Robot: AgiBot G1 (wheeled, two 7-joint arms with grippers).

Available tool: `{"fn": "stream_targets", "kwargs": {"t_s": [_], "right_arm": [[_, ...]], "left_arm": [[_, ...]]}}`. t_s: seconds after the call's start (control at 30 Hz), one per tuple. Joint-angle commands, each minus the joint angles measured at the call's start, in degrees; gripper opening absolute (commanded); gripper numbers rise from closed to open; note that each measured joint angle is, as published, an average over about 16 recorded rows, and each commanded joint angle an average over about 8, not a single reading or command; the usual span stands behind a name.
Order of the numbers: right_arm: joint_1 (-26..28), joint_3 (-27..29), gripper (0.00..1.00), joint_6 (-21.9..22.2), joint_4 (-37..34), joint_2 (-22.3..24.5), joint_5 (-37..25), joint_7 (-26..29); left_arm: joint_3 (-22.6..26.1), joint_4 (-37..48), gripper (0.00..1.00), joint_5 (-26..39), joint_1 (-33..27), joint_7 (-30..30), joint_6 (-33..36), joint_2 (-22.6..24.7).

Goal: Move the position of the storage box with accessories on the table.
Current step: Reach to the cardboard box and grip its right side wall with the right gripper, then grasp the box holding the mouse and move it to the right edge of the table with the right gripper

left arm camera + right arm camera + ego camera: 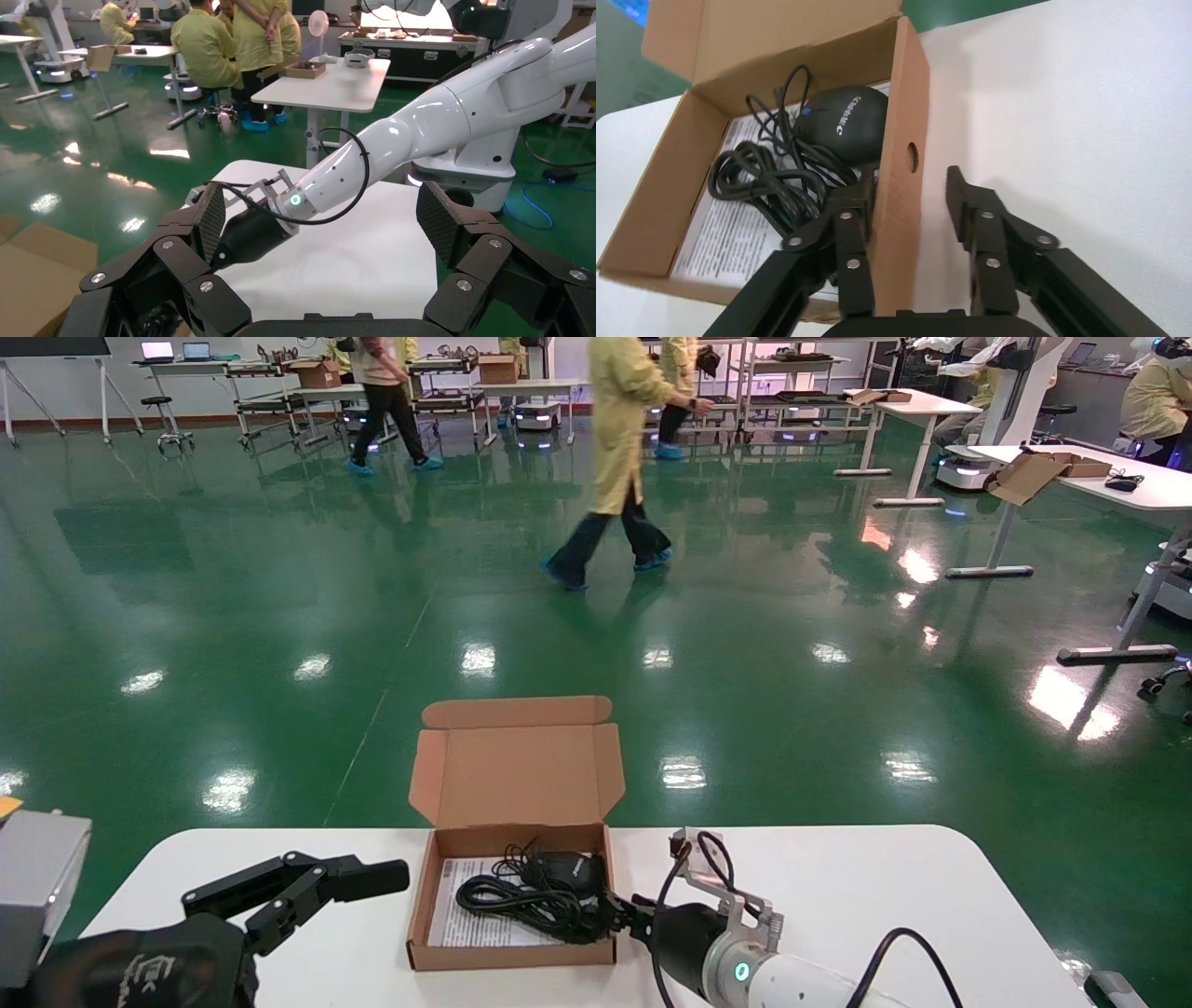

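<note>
**Straddling the box wall**

Reaching in from our right, the right claw (622, 917) stands astride the right wall of the box (421, 915). The right wrist view shows one finger (850, 223) inside, against the inner face of that wall, and the other outside over the bare worktop (838, 887), with a gap between it and the cardboard. So the fingers are apart and not clamped on the wall.

The box sits near the middle of the worktop, at its far edge, with its lid (517, 773) standing open and leaning back over the green floor (279, 617). Inside lies the sheet (449, 919) flat on the bottom, with the cable (521, 901) coiled on top of it and the mouse (570, 869) resting toward the far right corner, touching the cable.

Our left claw (307, 887) hovers high over the worktop to the left of the box, well clear of it, its fingers spread wide and holding nothing.
</note>
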Motion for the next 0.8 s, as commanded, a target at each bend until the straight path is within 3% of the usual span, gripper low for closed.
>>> {"fn": "stream_targets", "kwargs": {"t_s": [0.03, 0.8], "right_arm": [[0.03, -0.10, 0.00, 0.05, -0.08, 0.02, 0.04, 0.08], [1.64, -0.16, 0.00, -1.74, -0.72, 1.42, -0.11, -1.66]], "left_arm": [[0.00, 0.00, 1.00, 0.00, 0.00, 0.00, 0.00, 0.00], [0.00, 0.00, 1.00, 0.00, 0.00, 0.00, 0.00, 0.00]]}}
